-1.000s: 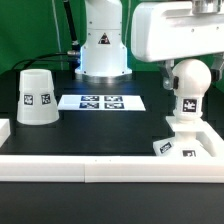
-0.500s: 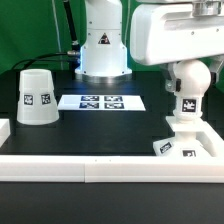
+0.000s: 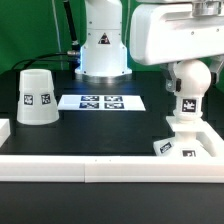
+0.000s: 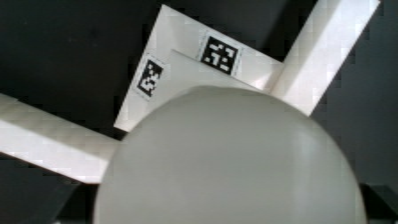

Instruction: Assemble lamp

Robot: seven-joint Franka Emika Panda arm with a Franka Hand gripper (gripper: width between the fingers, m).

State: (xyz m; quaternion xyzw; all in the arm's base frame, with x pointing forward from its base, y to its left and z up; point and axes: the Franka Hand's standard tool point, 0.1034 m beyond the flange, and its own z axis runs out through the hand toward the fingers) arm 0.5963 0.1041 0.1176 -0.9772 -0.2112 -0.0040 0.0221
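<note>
The bulb [image 3: 188, 95] stands upright on the small square base block [image 3: 185, 140] at the exterior view's right, near the rail corner. My gripper [image 3: 190, 72] hangs straight over the bulb's ball head, and its fingers are closed on the ball under the big white hand. In the wrist view the ball head [image 4: 222, 160] fills most of the picture and the fingers show at its left and right; the tagged base block [image 4: 189, 62] shows behind it. The tapered shade [image 3: 37, 97] stands mouth down at the exterior view's left, far from the gripper.
The marker board [image 3: 100, 101] lies flat between the shade and the bulb. The long white rail [image 3: 100, 165] runs along the front and turns up the right side [image 3: 215, 135]; it also shows in the wrist view [image 4: 329, 60]. The arm's pedestal [image 3: 103, 45] stands at the back.
</note>
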